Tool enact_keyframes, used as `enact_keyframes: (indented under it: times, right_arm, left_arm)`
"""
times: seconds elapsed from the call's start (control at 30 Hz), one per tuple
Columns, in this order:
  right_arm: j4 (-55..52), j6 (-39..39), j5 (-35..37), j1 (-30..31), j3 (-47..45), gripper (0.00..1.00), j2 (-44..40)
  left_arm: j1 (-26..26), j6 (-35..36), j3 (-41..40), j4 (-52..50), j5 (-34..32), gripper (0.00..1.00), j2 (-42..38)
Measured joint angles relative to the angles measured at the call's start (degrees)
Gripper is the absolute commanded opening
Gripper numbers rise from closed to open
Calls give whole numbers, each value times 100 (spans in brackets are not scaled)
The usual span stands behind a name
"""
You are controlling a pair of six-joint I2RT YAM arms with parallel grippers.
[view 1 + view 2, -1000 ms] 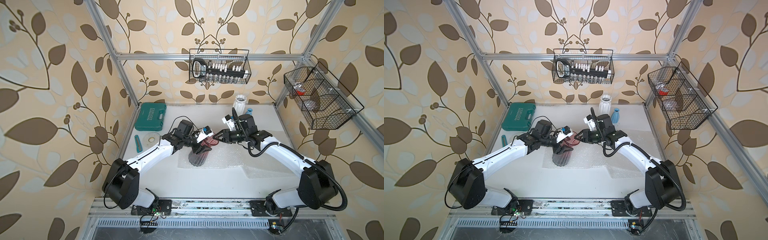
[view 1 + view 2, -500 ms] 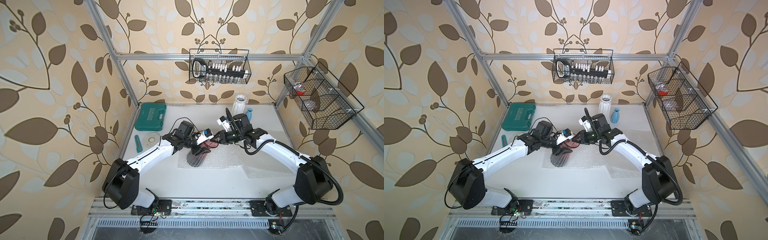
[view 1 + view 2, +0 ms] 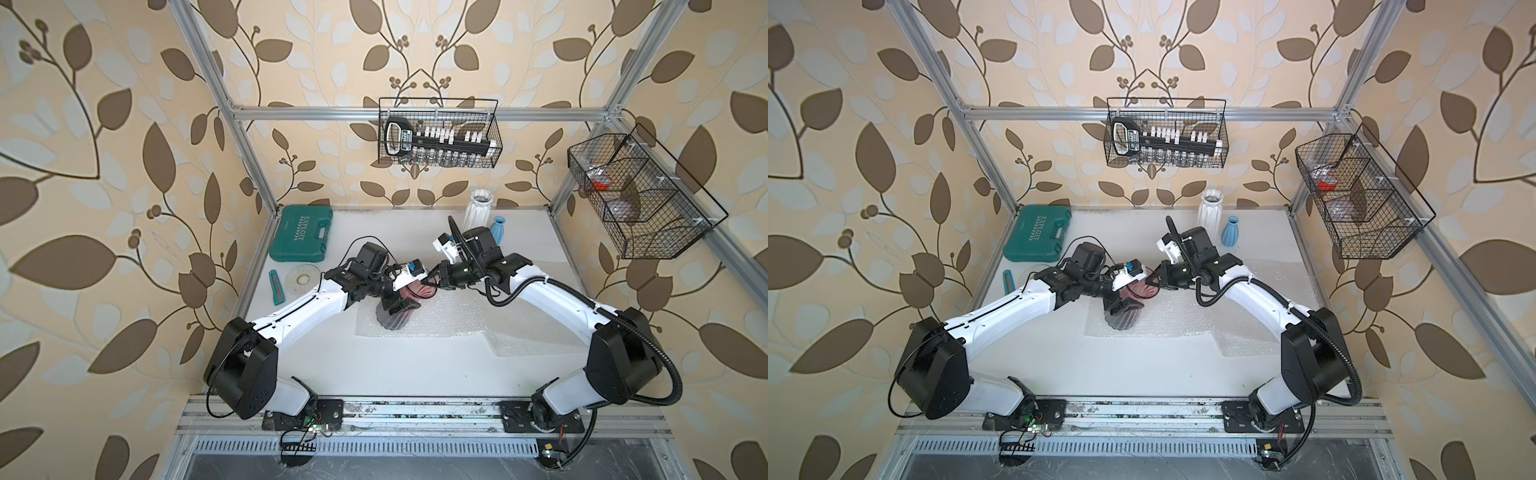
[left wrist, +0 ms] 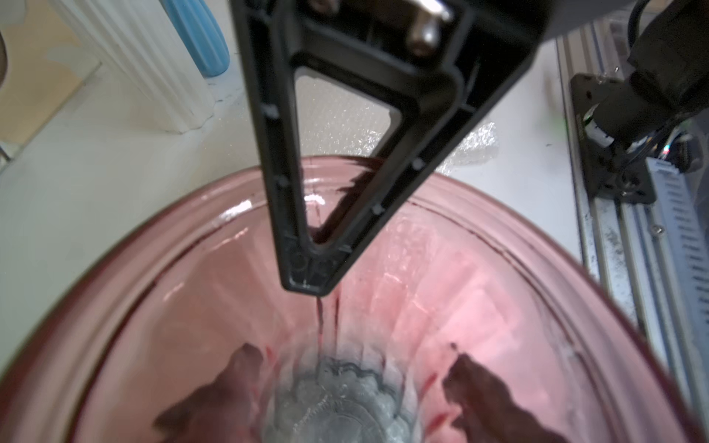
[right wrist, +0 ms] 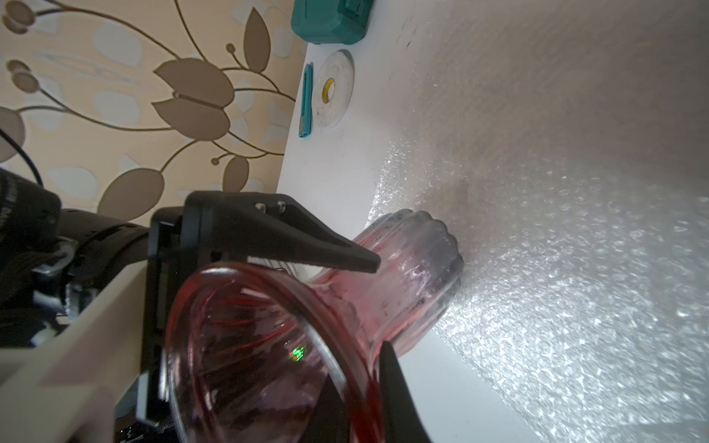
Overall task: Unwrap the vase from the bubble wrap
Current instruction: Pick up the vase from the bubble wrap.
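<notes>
Open room is seen across the near half of the white tabletop [image 3: 415, 374], whose edges are bounded by an aluminium frame [image 3: 311, 112] and leaf-patterned walls. A clear, dimpled bubble wrap sheet [image 3: 453, 322] is spread flat right of centre. At its left margin a pink ribbed glass vase [image 3: 392, 320] with a flared mouth is held bare and tilted. Its rim is pinched by the right gripper [image 3: 430, 283], nearly closed. Its neck is straddled by the left gripper [image 3: 399, 300], spread wide; contact cannot be told. A teal plastic case [image 3: 301, 235] is set far left.
</notes>
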Motion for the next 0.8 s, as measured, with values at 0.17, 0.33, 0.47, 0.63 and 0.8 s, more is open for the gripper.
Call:
enact_keyframes:
  times: [0.17,0.33,0.47,0.63,0.8]
  right_arm:
    - [-177,-87,72,70,133,6,0]
    - [-396,-140,166,74,304,4,11]
    - [-531,-153,197,59,546,3,72]
    - [-544,-146,177,44,811,1,83]
    - [-518,-55,170,-55,1062,1,87]
  left_arm:
    - [-79,-50,55,-17,-146,99,-341]
    - [-105,-400,59,-280,-570,99,-894]
    - [-105,-831,61,-638,-1137,99,-1517]
    - [-105,-1421,61,-1121,-1912,99,-2308]
    - [-105,-2192,-92,-1268,-2940,99,-2992]
